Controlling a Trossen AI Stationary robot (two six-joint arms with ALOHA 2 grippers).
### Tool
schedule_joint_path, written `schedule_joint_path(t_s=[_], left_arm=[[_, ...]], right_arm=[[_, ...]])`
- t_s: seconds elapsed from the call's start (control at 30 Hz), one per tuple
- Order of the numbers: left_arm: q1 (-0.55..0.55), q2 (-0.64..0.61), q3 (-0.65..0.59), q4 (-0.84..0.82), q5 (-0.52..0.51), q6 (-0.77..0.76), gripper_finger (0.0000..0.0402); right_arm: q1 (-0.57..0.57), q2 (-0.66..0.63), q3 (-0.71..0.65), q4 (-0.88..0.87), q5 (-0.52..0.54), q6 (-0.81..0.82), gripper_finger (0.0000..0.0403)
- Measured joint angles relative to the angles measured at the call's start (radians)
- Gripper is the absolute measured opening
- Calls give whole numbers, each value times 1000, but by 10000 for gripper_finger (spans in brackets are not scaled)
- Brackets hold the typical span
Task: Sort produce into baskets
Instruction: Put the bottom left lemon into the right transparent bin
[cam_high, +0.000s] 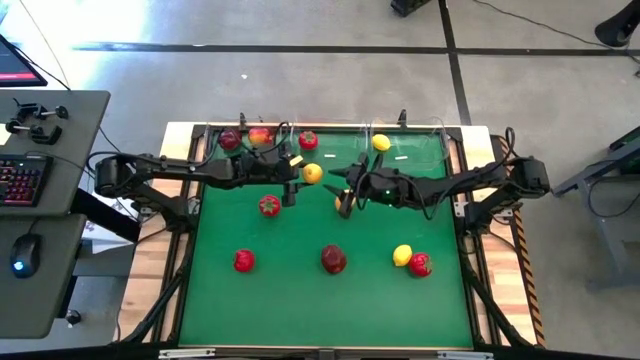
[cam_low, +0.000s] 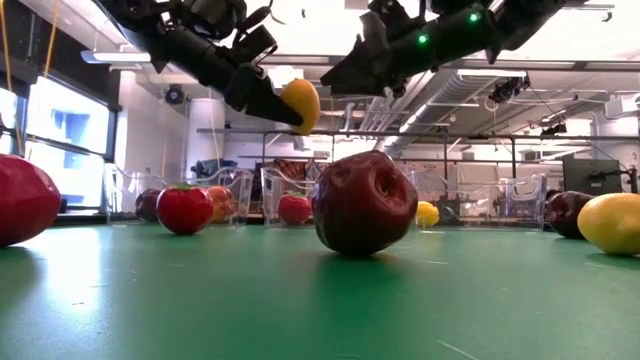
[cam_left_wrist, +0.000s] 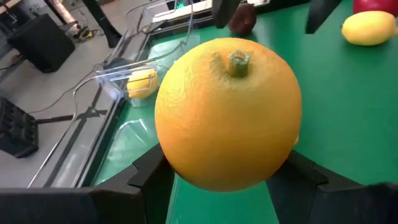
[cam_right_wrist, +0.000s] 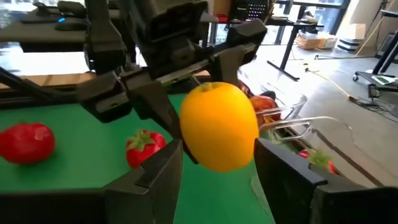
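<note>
Orange-yellow fruit (cam_left_wrist: 227, 112) hangs above the green mat (cam_high: 300, 290) in mid-bench, clamped in the left pincer (cam_high: 304, 176), whose fingers (cam_left_wrist: 149, 171) it largely hides. Right pincer (cam_high: 343, 196) sits just beside it, fingers (cam_right_wrist: 158, 171) apart and empty. Clear baskets (cam_high: 410, 150) line the far edge, their walls hard to trace; a lemon (cam_high: 381, 142) lies in the right one.

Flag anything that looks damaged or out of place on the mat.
The dark red apple at the mat's near middle has a caved-in dent in its side. The left gripper holds a yellow-orange fruit aloft, and the open right gripper faces it.
</note>
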Motion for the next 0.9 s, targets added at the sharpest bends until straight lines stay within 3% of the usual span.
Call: schedule_joint_path(t_s=[0.2, 0.57, 0.73, 0.9], left_arm=[[0, 0, 0, 8, 3, -8, 195], [-26, 5, -1, -11, -24, -9, 195], [-26, 5, -1, -11, -30, -9, 195], [-26, 5, -1, -13, -31, -10, 195]], right_arm=[[0, 0, 9, -57, 1, -2, 181], [1, 0, 23, -85, 2, -62, 72], [2, 0, 23, -94, 32, -62, 89], [2, 0, 23, -96, 63, -8, 154]])
